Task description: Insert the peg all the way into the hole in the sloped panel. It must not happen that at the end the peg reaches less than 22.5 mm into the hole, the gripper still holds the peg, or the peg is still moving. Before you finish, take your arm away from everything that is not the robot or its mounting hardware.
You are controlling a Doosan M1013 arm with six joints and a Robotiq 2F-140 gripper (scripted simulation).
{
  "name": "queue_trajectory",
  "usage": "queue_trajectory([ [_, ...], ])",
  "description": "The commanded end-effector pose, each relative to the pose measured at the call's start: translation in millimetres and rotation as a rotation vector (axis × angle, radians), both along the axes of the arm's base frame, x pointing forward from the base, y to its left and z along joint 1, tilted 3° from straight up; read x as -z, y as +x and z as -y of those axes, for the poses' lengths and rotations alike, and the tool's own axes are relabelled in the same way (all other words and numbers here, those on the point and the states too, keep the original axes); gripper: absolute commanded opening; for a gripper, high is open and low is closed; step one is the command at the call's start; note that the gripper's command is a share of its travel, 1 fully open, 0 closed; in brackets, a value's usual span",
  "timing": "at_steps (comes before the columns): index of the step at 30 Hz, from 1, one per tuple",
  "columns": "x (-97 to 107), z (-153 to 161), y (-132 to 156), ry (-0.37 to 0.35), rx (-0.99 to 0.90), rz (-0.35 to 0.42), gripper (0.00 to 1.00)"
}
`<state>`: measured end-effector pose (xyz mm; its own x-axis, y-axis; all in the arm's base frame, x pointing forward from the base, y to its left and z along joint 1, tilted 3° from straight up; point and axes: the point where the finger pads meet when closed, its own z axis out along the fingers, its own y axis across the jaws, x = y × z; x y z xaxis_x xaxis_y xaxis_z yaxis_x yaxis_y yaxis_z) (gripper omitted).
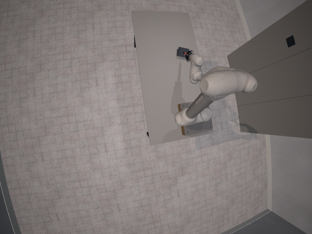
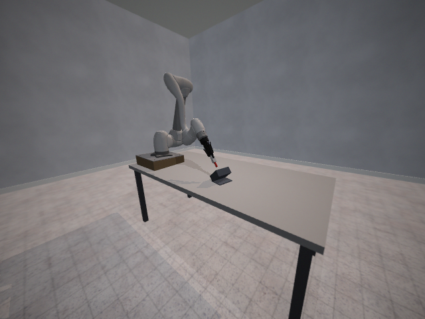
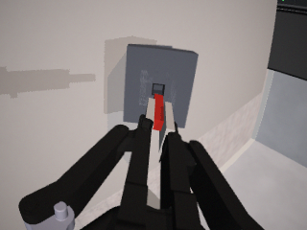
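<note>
My gripper is shut on a red peg, which sticks out past the fingertips. In the wrist view the peg's tip lines up with the small square hole in the dark grey sloped panel. In the exterior view the peg hangs tilted just above the panel on the table, its tip close to the sloped face. I cannot tell whether the tip is inside the hole. In the overhead view the gripper and peg are at the panel's right edge.
The grey table carries the arm's brown base block at its far left end. The table's right edge lies close to the panel in the wrist view. A large grey cabinet stands beside the arm.
</note>
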<state>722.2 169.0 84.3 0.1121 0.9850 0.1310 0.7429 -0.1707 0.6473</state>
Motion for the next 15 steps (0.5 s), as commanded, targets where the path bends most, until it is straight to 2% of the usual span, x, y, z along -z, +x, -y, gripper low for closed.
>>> queue_trajectory([
  [1,0.0,0.0,0.0,0.019,0.021,-0.001,0.00],
  [15,0.2,0.0,0.1,0.110,0.125,-0.004,0.00],
])
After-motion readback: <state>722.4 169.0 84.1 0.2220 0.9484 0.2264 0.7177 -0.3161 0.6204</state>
